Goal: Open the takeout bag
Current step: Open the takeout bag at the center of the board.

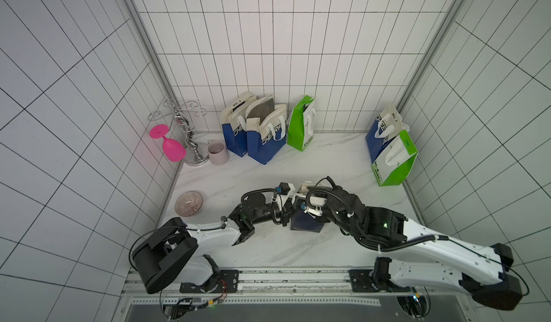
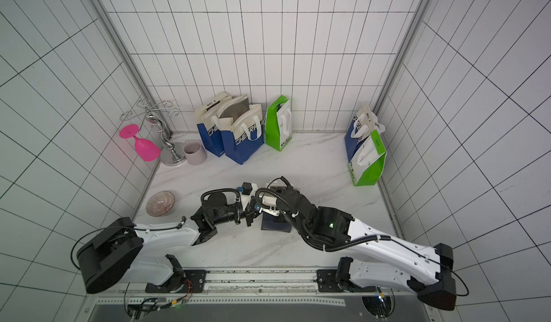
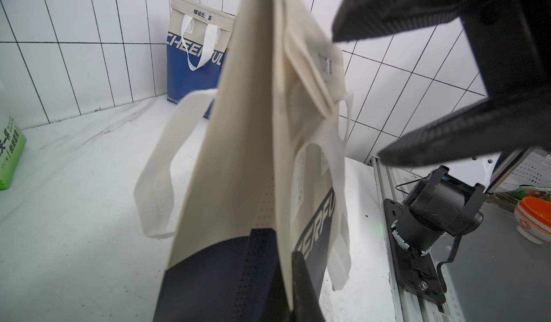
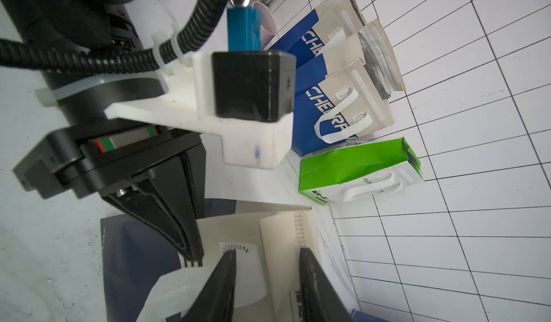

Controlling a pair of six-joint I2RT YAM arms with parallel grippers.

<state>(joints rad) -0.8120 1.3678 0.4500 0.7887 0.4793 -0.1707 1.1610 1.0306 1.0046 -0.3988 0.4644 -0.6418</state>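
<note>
- So the bag sits in the middle of the table, toward the front, right between the two arms. Its navy base looks to be on the marble, though the arms hide most of it from above.
- Anchor duty goes to the left gripper. Its fingers are pinched tight on the side edge of one wall, well below the top. My read is that it pins that side so the bag can't slide or tip when the other side gets pulled.
- Meanwhile the right gripper has its fingers spread with nothing clamped. They straddle the cream upper part from the opposite side, one finger over the handle patch and the other by the far panel. It looks lined up to take the other wall.
- From the left wrist cam the bag shows edge-on and pretty flat. One flap peels away toward the right fingers and a handle droops on the other side. I'd call the mouth barely parted, so the job has only just begun.
- Next bit probably needs the right fingers to close on one layer only. Grab both and nothing opens. The fabric looks thin and floppy, so it's easy to miss.
- Spare bags stand along the back wall and right side, well apart, so they shouldn't get in the way.
</note>
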